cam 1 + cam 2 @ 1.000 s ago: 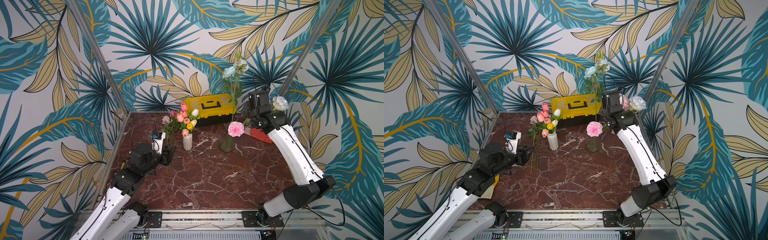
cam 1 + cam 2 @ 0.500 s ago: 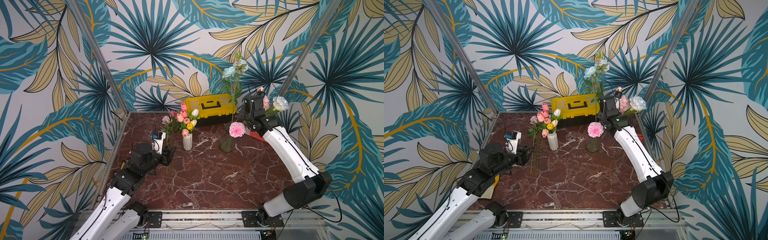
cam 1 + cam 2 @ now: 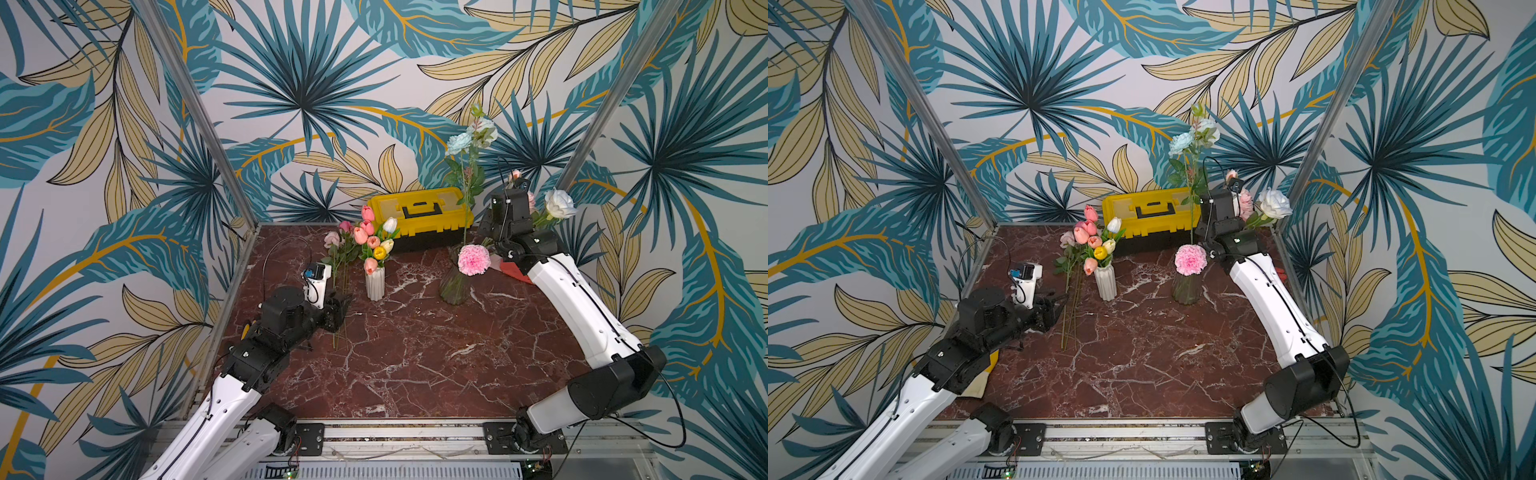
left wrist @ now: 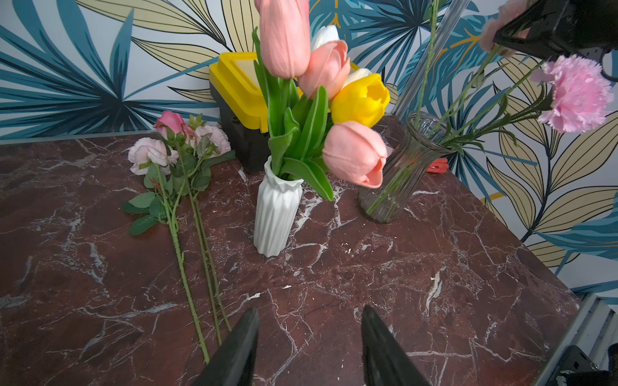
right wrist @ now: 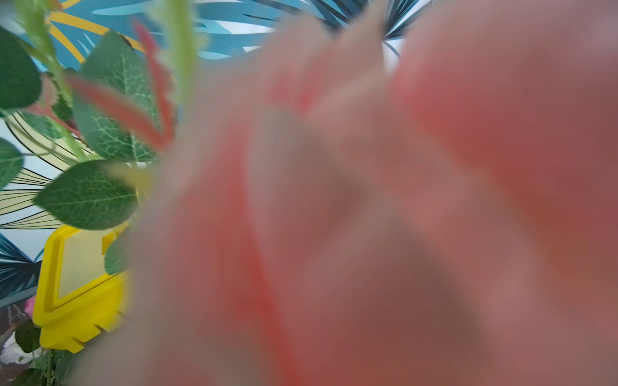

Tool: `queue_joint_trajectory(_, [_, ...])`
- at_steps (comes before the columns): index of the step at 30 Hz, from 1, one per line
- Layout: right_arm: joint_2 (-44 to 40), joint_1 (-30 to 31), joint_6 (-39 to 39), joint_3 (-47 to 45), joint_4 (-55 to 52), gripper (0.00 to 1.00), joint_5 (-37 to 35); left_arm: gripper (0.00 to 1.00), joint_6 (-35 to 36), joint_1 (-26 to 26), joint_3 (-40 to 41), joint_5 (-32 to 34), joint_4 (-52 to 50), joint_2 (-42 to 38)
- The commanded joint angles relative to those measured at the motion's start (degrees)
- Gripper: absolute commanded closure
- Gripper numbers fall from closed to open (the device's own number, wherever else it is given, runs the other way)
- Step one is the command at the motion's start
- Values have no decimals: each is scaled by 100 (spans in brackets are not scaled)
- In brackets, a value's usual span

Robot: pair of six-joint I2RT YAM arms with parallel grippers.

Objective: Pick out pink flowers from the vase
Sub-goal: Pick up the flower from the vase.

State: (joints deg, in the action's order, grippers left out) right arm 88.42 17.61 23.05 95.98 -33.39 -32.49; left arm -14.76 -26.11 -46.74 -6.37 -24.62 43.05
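Pink rose (image 3: 1246,203): stands in the glass vase (image 3: 455,286) at the back right, its bloom just beside the right gripper (image 4: 501,41).
Right gripper: clenched. In the left wrist view it seems to pinch that rose's stem just under the bloom, though the contact is partly hidden.
Right wrist view: filled by a blurred pink bloom, so it is no help for steering.
Left gripper (image 4: 309,309): jaws apart and empty, high over the table (image 3: 415,353) near the laid roses (image 4: 174,143).
Laid roses: pink, flat on the table beside the white vase (image 3: 375,282).
Carnation (image 3: 473,259): pink, in the glass vase, drooping over its rim.
Tulips (image 3: 368,232): pink ones mixed with yellow and white in the white vase.
Risk, snag: leaves may catch the white rose (image 3: 559,203), the blue flowers (image 3: 459,143) or the carnation in the narrow neck and drag them out.
Risk, tipping: a slanted pull could lever the glass vase over.
Risk, slip: the thin stem could slide through the grip.
In the way: the tall blue flowers rise right beside the arm, and the toolbox (image 3: 419,212) and the wall are close behind.
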Motion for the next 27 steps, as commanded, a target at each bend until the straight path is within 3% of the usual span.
queue_joint_trajectory(1, [-209, -20, -252, -123, 147, 96, 58, 50, 44, -17, 183, 74, 144, -75])
queue_joint_trajectory(5, [-246, -18, -377, -116, 172, 100, 119, 50, 53, -17, 183, 83, 143, -85])
queue_joint_trajectory(27, [-773, -16, -1689, 654, -84, 100, 229, 50, 105, -21, 192, 153, 160, -85])
